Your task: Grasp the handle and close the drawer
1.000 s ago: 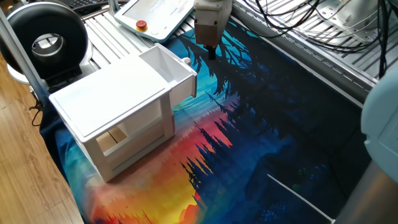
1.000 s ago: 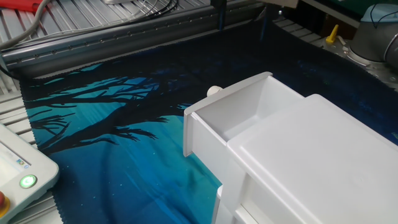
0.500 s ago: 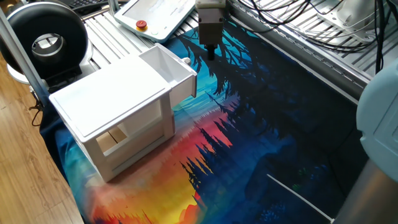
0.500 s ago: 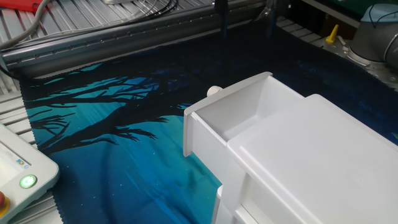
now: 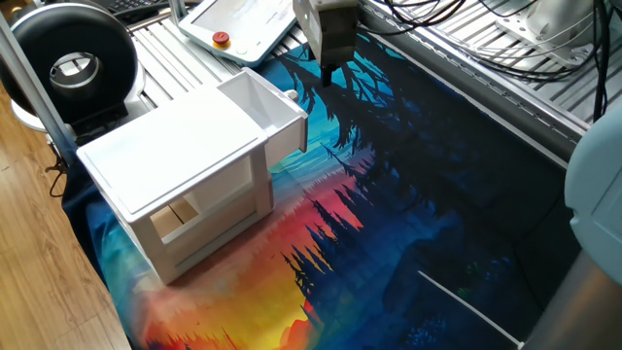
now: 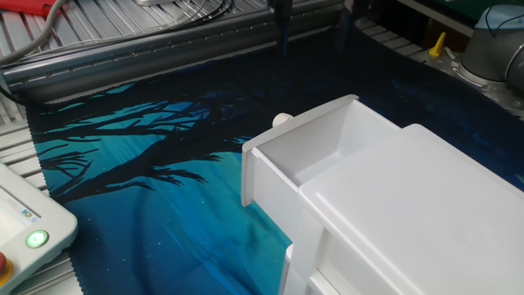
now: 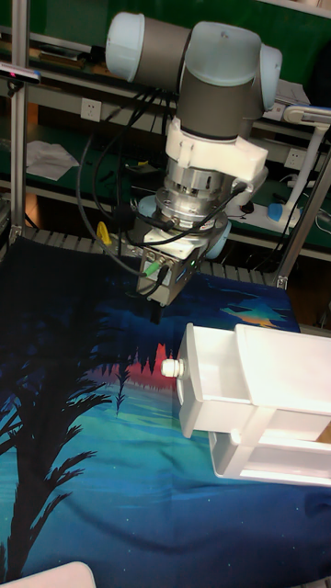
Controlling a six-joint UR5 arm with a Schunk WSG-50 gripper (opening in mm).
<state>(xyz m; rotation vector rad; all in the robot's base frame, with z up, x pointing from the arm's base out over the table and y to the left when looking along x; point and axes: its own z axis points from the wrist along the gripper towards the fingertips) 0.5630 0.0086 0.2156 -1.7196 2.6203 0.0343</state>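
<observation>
Tall fixed view: hand [image 7: 154, 314] hovers above handle [image 7: 169, 368]; its grip state unclear.

A printed forest-sunset mat [image 5: 389, 194] covers the surface. A white teach pendant [image 5: 243, 21] with a red button [image 5: 222, 40] lies beside a black round device [image 5: 70, 63]; cables [image 5: 466, 39] run along the rails.
</observation>
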